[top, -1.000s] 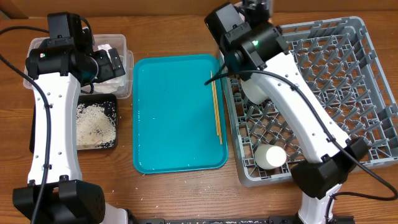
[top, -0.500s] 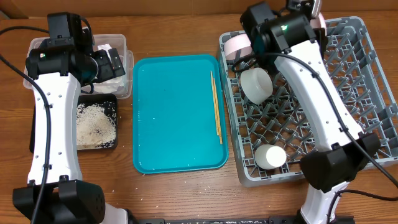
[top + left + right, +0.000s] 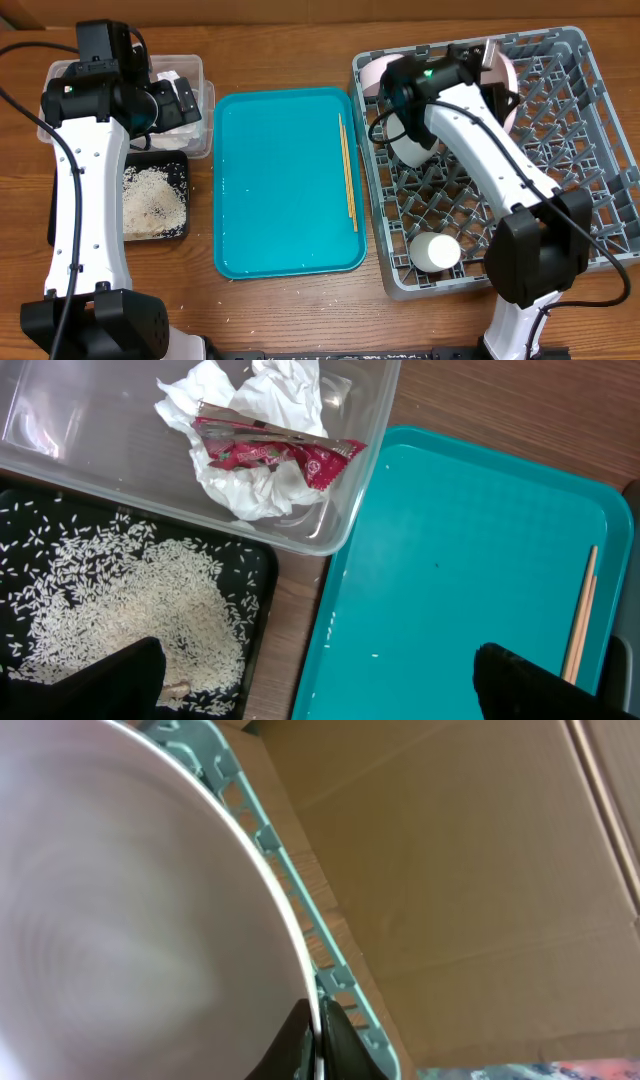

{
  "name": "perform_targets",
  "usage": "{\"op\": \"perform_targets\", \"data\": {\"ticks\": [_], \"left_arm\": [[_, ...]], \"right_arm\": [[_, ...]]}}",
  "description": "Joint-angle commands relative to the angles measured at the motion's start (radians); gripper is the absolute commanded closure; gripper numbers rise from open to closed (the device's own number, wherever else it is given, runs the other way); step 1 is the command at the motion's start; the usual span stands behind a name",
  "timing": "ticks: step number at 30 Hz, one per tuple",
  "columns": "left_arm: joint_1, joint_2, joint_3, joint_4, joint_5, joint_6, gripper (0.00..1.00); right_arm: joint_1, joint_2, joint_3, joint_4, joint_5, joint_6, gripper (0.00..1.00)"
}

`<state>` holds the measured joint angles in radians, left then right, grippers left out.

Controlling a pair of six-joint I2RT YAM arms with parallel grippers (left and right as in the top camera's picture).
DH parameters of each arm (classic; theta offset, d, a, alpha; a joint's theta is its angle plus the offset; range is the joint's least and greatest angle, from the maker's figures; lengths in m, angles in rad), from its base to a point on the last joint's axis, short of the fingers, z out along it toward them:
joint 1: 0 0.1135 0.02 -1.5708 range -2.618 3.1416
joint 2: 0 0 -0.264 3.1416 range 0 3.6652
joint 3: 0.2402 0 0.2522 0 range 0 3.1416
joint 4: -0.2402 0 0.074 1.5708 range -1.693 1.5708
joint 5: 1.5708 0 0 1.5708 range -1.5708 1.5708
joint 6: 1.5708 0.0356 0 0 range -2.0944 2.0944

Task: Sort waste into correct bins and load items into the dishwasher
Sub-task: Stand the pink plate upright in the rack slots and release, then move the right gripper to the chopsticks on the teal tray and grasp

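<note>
My right gripper (image 3: 318, 1042) is shut on the rim of the pale pink plate (image 3: 130, 920). It holds the plate on edge at the back of the grey dish rack (image 3: 560, 200). In the overhead view the plate (image 3: 372, 72) shows on the right side of my right arm. A white bowl (image 3: 408, 142) and a white cup (image 3: 437, 250) sit in the rack. Two chopsticks (image 3: 347, 170) lie on the teal tray (image 3: 280, 190). My left gripper (image 3: 315, 660) is open and empty above the gap between the black tray (image 3: 255, 560) and the teal tray. The red wrapper (image 3: 270, 448) and napkin (image 3: 250, 495) lie in the clear tub (image 3: 370, 490). Rice (image 3: 130, 600) lies in the black tray.
A few loose rice grains lie on the teal tray (image 3: 470, 560). The chopsticks (image 3: 580, 620) show at the right edge of the left wrist view. The rack's rim (image 3: 290, 890) runs beside the plate, with a cardboard wall behind it.
My right arm has swung right and down over the rack, carrying the plate to the rack's back row. My left arm has not moved.
</note>
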<state>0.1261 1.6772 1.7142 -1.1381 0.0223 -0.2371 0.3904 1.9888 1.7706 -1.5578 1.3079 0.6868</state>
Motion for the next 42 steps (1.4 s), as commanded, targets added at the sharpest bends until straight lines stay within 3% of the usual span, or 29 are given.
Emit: {"op": "perform_targets", "data": {"ticks": [1,3,6,8,12,16,20,24,25,28,29,33,42], "left_arm": [[-0.002,-0.010,0.016,-0.003,-0.004,-0.014,0.00],[-0.002,-0.010,0.016,-0.003,-0.004,-0.014,0.00],[-0.002,-0.010,0.016,-0.003,-0.004,-0.014,0.00],[-0.002,-0.010,0.016,-0.003,-0.004,-0.014,0.00],[-0.002,-0.010,0.016,-0.003,-0.004,-0.014,0.00],[-0.002,-0.010,0.016,-0.003,-0.004,-0.014,0.00],[-0.002,-0.010,0.016,-0.003,-0.004,-0.014,0.00],[-0.001,-0.010,0.016,-0.003,-0.004,-0.014,0.00],[-0.001,-0.010,0.016,-0.003,-0.004,-0.014,0.00],[-0.001,-0.010,0.016,-0.003,-0.004,-0.014,0.00],[-0.002,-0.010,0.016,-0.003,-0.004,-0.014,0.00],[-0.002,-0.010,0.016,-0.003,-0.004,-0.014,0.00],[-0.001,-0.010,0.016,-0.003,-0.004,-0.014,0.00]], "right_arm": [[-0.004,-0.021,-0.060,0.042,0.047,0.032,0.96],[-0.004,-0.021,-0.069,0.064,0.021,0.032,0.95],[-0.004,-0.021,-0.069,0.100,-0.016,0.032,0.87],[-0.004,-0.022,-0.068,0.121,-0.047,0.032,0.68],[-0.004,-0.029,-0.054,0.124,-0.080,0.031,0.52],[-0.004,-0.051,-0.002,0.125,-0.121,0.009,0.50],[-0.004,-0.090,0.072,0.159,-0.203,-0.103,0.50],[0.003,-0.126,0.175,0.220,-0.470,-0.291,0.42],[0.008,-0.130,0.203,0.229,-0.559,-0.315,0.36],[0.019,-0.132,0.269,0.267,-0.854,-0.326,0.32],[0.020,-0.132,0.278,0.286,-0.966,-0.329,0.24],[0.038,-0.124,0.268,0.363,-1.407,-0.386,0.24],[0.205,-0.016,0.198,0.399,-1.335,-0.365,0.30]]}}
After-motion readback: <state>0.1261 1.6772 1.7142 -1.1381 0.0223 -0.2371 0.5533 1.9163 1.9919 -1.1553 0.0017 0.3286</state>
